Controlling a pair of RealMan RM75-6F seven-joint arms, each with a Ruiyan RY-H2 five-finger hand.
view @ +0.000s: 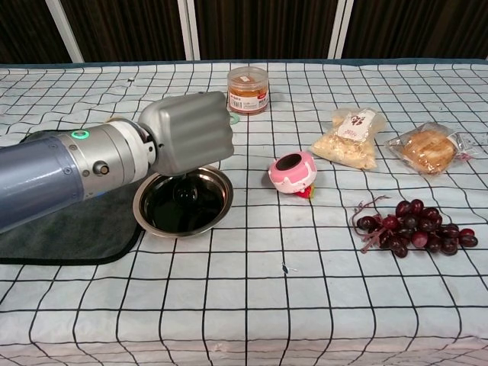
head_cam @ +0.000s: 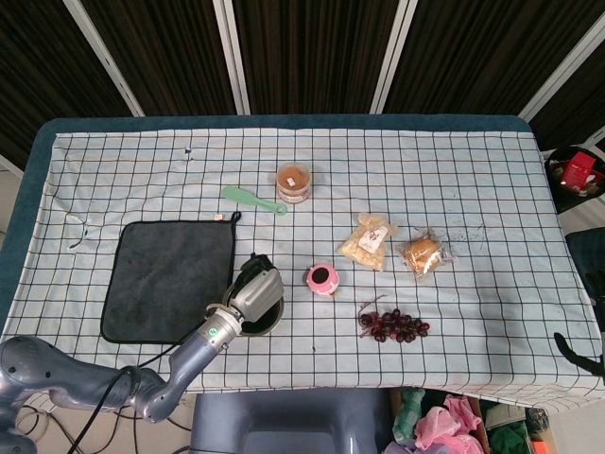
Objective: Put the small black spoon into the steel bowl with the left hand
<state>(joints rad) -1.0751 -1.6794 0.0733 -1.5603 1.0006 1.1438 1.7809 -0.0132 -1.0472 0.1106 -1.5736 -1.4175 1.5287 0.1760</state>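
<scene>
- My left hand sits low over the steel bowl, fingers curled into a fist; in the head view it covers most of the bowl
- I see the small black spoon as a dark rounded shape under the hand, inside the bowl; the handle runs up into the fist, so the hand holds it; I cannot tell whether the spoon's head touches the bowl's floor
- The bowl stands on the checked cloth of the worktop, its left rim at the edge of the dark grey towel; my forearm passes over the towel's near corner
- My right hand shows only at the far right edge of the head view
- Just right of the bowl lies a small pink cup, tipped on its side with its dark mouth facing up and left
- A bunch of dark red grapes lies further right, near the front; behind it a bagged bun and a bag of pale snacks, side by side
- Behind the hand stands a clear jar with orange contents; a green utensil lies just left of the jar in the head view
</scene>
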